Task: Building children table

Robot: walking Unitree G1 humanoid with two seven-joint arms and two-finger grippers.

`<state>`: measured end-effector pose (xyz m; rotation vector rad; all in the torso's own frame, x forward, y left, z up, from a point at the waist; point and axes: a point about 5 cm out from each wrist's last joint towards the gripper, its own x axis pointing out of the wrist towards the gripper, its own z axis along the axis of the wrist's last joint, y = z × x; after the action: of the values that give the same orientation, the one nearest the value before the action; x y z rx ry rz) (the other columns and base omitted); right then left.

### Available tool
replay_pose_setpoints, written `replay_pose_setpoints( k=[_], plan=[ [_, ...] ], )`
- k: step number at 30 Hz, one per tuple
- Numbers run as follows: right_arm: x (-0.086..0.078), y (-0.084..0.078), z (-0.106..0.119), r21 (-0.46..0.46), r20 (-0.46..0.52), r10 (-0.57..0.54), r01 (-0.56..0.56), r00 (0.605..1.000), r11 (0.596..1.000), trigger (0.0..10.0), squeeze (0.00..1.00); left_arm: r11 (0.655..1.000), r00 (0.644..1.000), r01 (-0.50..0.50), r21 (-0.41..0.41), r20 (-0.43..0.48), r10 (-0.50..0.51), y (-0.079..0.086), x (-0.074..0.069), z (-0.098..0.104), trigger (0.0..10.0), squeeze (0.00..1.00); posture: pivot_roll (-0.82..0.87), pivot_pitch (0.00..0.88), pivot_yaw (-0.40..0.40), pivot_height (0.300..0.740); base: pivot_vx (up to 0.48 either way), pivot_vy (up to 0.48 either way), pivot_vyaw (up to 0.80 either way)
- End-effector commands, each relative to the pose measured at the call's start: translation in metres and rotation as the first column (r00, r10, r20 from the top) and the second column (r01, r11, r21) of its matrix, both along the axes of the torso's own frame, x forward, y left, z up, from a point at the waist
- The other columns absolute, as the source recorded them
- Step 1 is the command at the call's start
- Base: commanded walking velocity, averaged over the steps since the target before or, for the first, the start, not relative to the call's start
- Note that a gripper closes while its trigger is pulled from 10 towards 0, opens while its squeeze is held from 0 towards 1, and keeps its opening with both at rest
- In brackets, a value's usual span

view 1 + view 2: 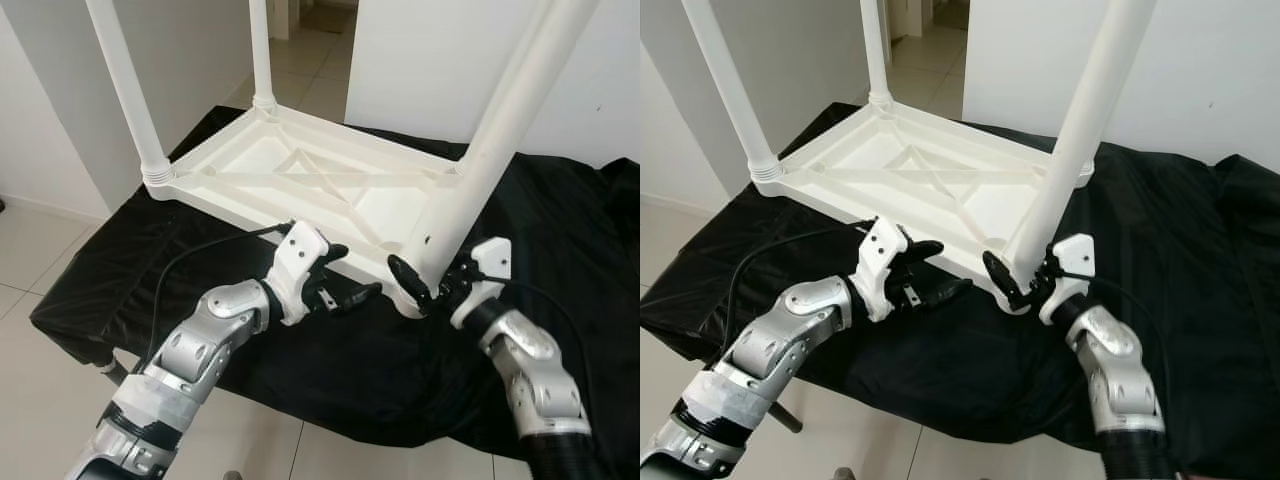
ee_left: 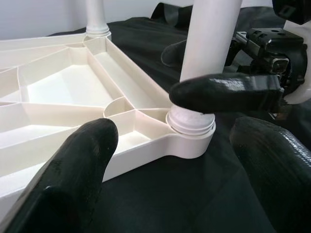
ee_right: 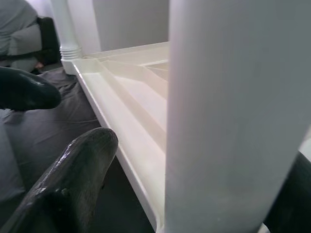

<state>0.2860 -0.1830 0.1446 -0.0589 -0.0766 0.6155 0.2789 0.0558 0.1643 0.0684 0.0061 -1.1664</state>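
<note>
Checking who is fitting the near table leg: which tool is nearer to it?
Right. The right tool straddles the base of the near leg at its socket; the left tool hovers open beside the tabletop edge, short of that leg.

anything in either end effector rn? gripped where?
Right end effector is open around the near-right table leg near its base, just above the corner socket of the upturned tabletop. Left end effector is open beside that edge, holding nothing.

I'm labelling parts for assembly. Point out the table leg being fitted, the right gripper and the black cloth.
table leg (image 1: 480,160), left eye view, mid shaft.
right gripper (image 1: 432,288), left eye view, between fingertips.
black cloth (image 1: 350,370), left eye view, bare front part.
</note>
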Motion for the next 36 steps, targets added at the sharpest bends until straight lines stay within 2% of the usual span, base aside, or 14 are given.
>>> replay_pose_setpoints(
  k=[1, 7, 8, 9, 10, 11, 21, 22, 23, 24, 27, 30, 34, 36],
  plan=[
    [0.007, 0.000, -0.008, -0.034, -0.048, 0.065, -0.067, 0.997, 0.997, 10.0, 0.00, 0.996, 0.996, 0.088, 0.009, 0.007, -0.088, -0.004, -0.005, 0.003, 10.0, 0.00, -0.05, 0.000, -0.024, 0.740, 0.000, 0.000, 0.00],
    [0.021, -0.004, -0.013, -0.058, -0.082, 0.089, -0.094, 0.993, 0.994, 10.0, 0.00, 0.995, 0.995, 0.096, 0.011, 0.012, -0.096, -0.006, -0.004, 0.004, 10.0, 0.00, -0.06, 0.000, -0.020, 0.740, 0.000, 0.000, 0.00],
    [0.024, -0.006, -0.015, -0.057, -0.090, 0.089, -0.094, 0.992, 0.994, 4.8, 0.00, 0.995, 0.995, 0.095, 0.012, 0.012, -0.096, -0.006, -0.003, 0.004, 10.0, 0.00, -0.06, 0.000, -0.022, 0.740, 0.000, 0.000, 0.00],
    [0.026, -0.007, -0.016, -0.056, -0.095, 0.089, -0.094, 0.992, 0.994, 2.7, 0.00, 0.995, 0.995, 0.095, 0.012, 0.013, -0.095, -0.006, -0.003, 0.004, 10.0, 0.00, -0.06, 0.000, -0.022, 0.740, 0.000, 0.000, 0.00],
    [0.026, -0.007, -0.016, -0.056, -0.095, 0.089, -0.094, 0.992, 0.994, 2.7, 0.00, 0.995, 0.995, 0.095, 0.012, 0.013, -0.095, -0.006, -0.003, 0.004, 10.0, 0.00, -0.06, 0.000, -0.022, 0.740, 0.000, 0.000, 0.00],
    [0.027, -0.008, -0.017, -0.056, -0.098, 0.086, -0.091, 0.991, 0.994, 0.0, 0.00, 0.995, 0.995, 0.096, 0.012, 0.013, -0.096, -0.006, -0.003, 0.004, 10.0, 0.00, -0.06, 0.000, -0.026, 0.740, 0.000, 0.000, 0.00],
    [0.025, -0.009, -0.021, -0.044, -0.101, 0.089, -0.094, 0.991, 0.995, 0.0, 0.00, 0.996, 0.996, 0.086, 0.002, 0.014, -0.086, -0.006, -0.003, 0.005, 10.0, 0.00, -0.06, 0.000, -0.032, 0.740, 0.000, 0.000, 0.00],
    [0.021, -0.007, -0.019, -0.029, -0.089, 0.071, -0.074, 0.993, 0.997, 7.6, 0.00, 0.996, 0.996, 0.086, -0.001, 0.013, -0.086, -0.007, -0.004, 0.005, 10.0, 0.00, -0.06, 0.000, -0.036, 0.740, 0.000, 0.000, 0.00],
    [0.020, -0.007, -0.019, -0.017, -0.080, 0.059, -0.061, 0.995, 0.998, 7.6, 0.00, 0.996, 0.996, 0.087, -0.003, 0.012, -0.087, -0.008, -0.005, 0.005, 10.0, 0.00, -0.06, 0.000, -0.037, 0.740, 0.000, 0.000, 0.00],
    [0.016, -0.004, -0.018, -0.007, -0.067, 0.035, -0.036, 0.997, 0.999, 10.0, 0.00, 0.996, 0.996, 0.086, -0.004, 0.012, -0.086, -0.008, -0.005, 0.005, 10.0, 0.00, -0.06, 0.000, -0.039, 0.740, 0.000, 0.000, 0.00],
    [0.013, 0.000, -0.018, -0.011, -0.045, -0.037, 0.036, 0.998, 0.999, 10.0, 0.00, 0.997, 0.997, 0.082, -0.007, 0.010, -0.082, -0.007, -0.005, 0.005, 10.0, 0.00, -0.06, 0.000, -0.037, 0.740, 0.000, 0.000, 0.00],
    [0.008, 0.004, -0.019, 0.012, -0.031, -0.159, 0.160, 0.987, 0.987, 10.0, 0.00, 0.996, 0.996, 0.084, -0.009, 0.007, -0.084, -0.007, -0.006, 0.005, 10.0, 0.00, -0.06, 0.000, -0.031, 0.740, 0.000, 0.000, 0.00],
    [0.002, 0.012, -0.021, -0.006, -0.002, -0.208, 0.208, 0.978, 0.978, 10.0, 0.00, 0.996, 0.996, 0.090, -0.005, 0.005, -0.090, -0.007, -0.007, 0.004, 10.0, 0.00, -0.07, 0.000, -0.022, 0.740, 0.000, 0.000, 0.00],
    [0.001, 0.012, -0.022, 0.005, -0.003, -0.286, 0.286, 0.958, 0.958, 10.0, 0.00, 0.995, 0.995, 0.097, -0.008, 0.001, -0.097, -0.008, -0.007, 0.004, 10.0, 0.00, -0.08, 0.000, -0.020, 0.740, 0.000, 0.000, 0.00]
  ],
)
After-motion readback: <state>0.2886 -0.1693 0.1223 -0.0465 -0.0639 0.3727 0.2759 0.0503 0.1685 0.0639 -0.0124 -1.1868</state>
